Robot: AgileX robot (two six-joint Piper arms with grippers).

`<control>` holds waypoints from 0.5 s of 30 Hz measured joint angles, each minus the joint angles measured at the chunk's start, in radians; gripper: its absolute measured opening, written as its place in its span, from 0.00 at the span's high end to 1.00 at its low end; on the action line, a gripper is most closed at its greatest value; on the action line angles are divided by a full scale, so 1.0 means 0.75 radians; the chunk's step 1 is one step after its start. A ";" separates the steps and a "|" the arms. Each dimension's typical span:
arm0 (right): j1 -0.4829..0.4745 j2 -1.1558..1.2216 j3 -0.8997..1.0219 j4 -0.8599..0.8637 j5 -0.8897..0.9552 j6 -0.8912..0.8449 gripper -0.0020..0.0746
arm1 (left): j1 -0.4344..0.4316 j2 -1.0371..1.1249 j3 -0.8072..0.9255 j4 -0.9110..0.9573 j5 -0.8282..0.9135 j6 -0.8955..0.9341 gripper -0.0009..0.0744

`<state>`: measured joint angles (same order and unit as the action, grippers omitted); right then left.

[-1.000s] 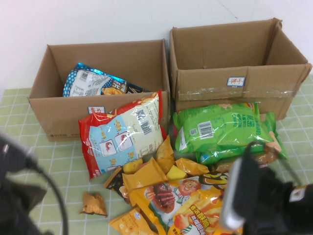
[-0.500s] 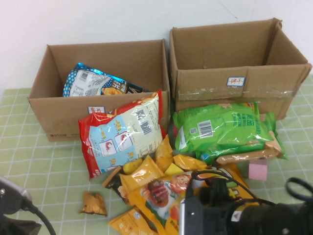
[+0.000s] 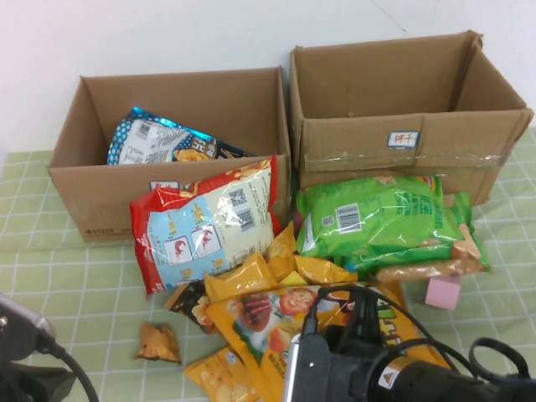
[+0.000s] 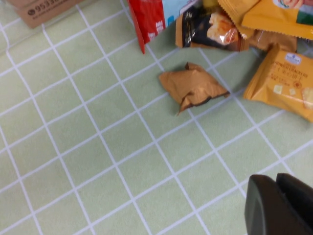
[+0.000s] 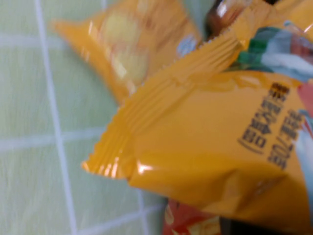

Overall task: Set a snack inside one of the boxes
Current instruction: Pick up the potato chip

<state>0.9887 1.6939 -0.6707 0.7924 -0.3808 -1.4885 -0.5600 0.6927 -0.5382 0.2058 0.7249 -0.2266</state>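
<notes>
The snack, a glossy yellow-orange chip bag [image 3: 272,314] with a cartoon chef, lies at the front of the pile, its near half hidden under my right arm [image 3: 368,373]. In the right wrist view the bag [image 5: 210,147] fills the middle and right of the picture, creased where it meets my right gripper [image 5: 264,227], which looks shut on it. The lower brown box [image 3: 109,205] stands at the back left with a blue bag [image 3: 167,144] inside. My left gripper [image 4: 281,205] is shut and empty over the green cloth at the front left.
The taller taped box [image 3: 402,134] stands at the back right. A red-and-white shrimp bag [image 3: 205,226] leans on the lower box. Green bags [image 3: 377,222], small orange packets [image 3: 239,280], a brown packet [image 3: 157,342] and a pink block [image 3: 442,293] lie around.
My right arm has come in from the right onto the chip bag. The bag and the packets around it have shifted left; the shrimp bag has shifted a little too.
</notes>
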 joint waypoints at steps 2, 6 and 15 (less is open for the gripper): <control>0.042 -0.029 0.000 0.043 -0.040 0.003 0.66 | 0.000 0.000 0.000 0.000 -0.010 -0.012 0.98; 0.130 -0.105 0.000 0.135 -0.150 0.003 0.66 | 0.000 0.000 0.000 0.000 -0.010 -0.035 0.98; 0.185 -0.287 -0.063 0.401 -0.221 0.003 0.66 | 0.000 0.000 0.000 0.000 -0.013 -0.067 0.98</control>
<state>1.1273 1.4787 -0.7178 1.0934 -0.5467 -1.4865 -0.5600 0.6927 -0.5382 0.2058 0.7151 -0.2769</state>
